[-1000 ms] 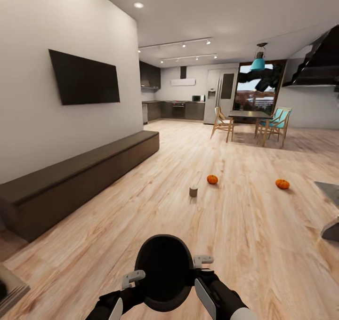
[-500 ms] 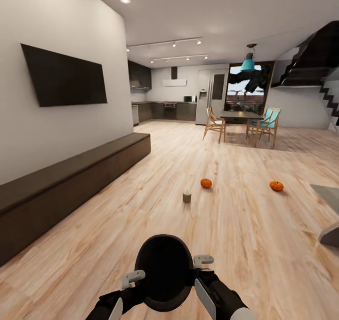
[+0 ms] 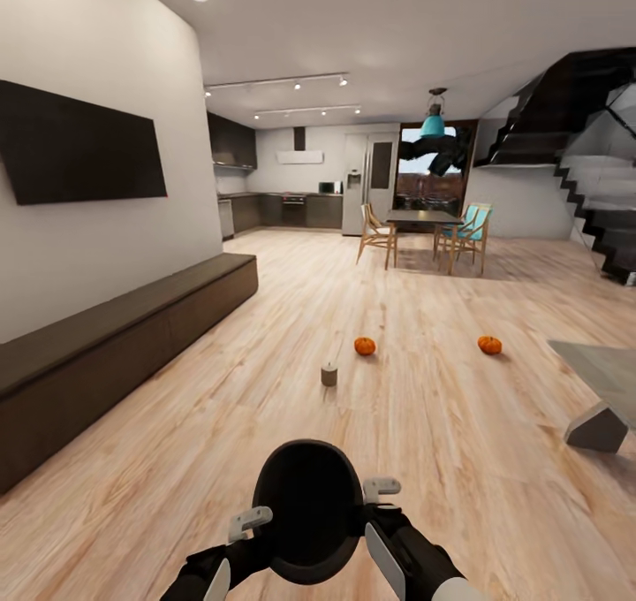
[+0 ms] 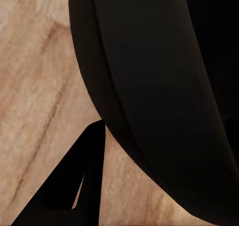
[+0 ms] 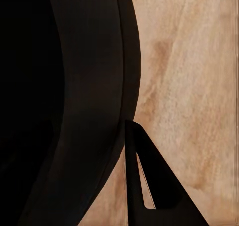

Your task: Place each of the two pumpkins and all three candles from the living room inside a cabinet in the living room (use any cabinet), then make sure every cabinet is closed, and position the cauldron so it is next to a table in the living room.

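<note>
**Cauldron carried between both arms, pumpkins and candle out on the floor**

So the black cauldron (image 3: 308, 511) sits low and centre in the head view, held up off the plank floor (image 3: 459, 442) between the left gripper (image 3: 250, 521) and the right gripper (image 3: 382, 490), one on each side of its belly. Both wrist views show a dark finger right against the pot's curved wall, but whether the fingers are actually clamped on it or just pressed to it, I can't tell.

Ahead on the floor: the olive-grey candle (image 3: 329, 374), a pumpkin (image 3: 365, 346) just beyond it, and a second pumpkin (image 3: 489, 345) well off to the right. The long dark cabinet (image 3: 115, 353) runs along the left wall, drawers shut. The grey worktop (image 3: 605, 371) of the low table pokes in at the right edge.
</note>
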You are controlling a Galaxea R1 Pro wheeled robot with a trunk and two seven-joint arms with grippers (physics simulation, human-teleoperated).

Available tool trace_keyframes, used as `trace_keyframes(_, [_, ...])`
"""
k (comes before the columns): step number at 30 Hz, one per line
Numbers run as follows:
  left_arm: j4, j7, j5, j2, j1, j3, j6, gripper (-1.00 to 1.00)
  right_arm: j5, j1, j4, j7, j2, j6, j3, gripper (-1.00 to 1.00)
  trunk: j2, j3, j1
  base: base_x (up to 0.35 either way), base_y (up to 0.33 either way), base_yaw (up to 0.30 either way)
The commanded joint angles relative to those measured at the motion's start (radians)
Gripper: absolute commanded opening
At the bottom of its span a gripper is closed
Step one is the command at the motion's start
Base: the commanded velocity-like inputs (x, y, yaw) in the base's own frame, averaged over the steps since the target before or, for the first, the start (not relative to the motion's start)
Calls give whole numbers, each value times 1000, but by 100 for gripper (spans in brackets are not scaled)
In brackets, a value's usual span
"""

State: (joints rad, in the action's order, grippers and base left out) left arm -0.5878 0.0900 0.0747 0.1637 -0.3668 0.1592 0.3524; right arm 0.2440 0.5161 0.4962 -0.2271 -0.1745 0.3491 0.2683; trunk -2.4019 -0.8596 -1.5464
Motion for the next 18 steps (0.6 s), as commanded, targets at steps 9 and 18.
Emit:
trace_keyframes(9, [-1, -3, -3, -1, 0, 2, 0, -100, -5, 1, 13, 2, 0, -1, -3, -100, 0, 6, 0, 0, 0, -265])
trace_keyframes(18, [-1, -3, -1, 0, 0, 2, 0, -100, -5, 1, 13, 2, 0, -1, -3, -100, 0, 12, 0, 0, 0, -265])
